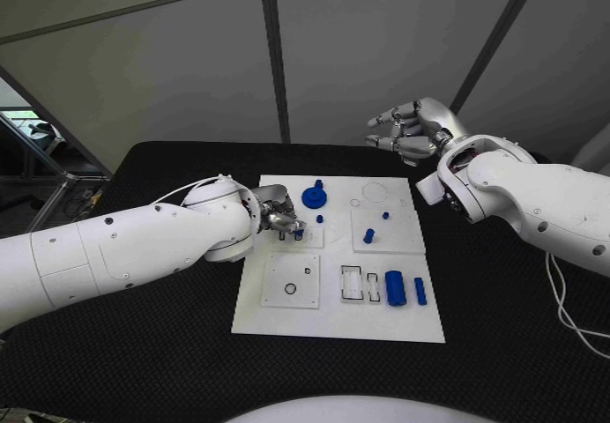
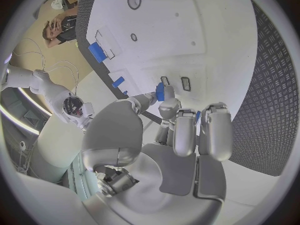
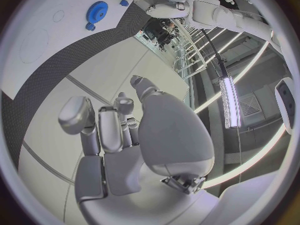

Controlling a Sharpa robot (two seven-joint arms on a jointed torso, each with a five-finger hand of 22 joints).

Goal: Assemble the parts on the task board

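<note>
The white task board (image 1: 337, 328) lies mid-table. My left hand (image 1: 282, 220) hovers low over the board's left middle and pinches a small blue part (image 2: 160, 91) between thumb and a finger, close to two small rectangular slots (image 2: 175, 82). A blue gear (image 1: 314, 196) sits just behind that hand. Small blue pegs (image 1: 368, 235) stand on the right middle panel. A thick blue cylinder (image 1: 396, 288) and a thin blue one (image 1: 420, 291) lie at the right front. My right hand (image 1: 409, 128) is raised beyond the board's back right corner, fingers loosely bent and apart, holding nothing.
The board carries a front left panel with a small ring hole (image 1: 291, 289) and rectangular cut-outs (image 1: 353, 284) beside the cylinders. A round recess (image 1: 376, 190) lies at the back right. Black table (image 1: 140, 352) surrounds the board.
</note>
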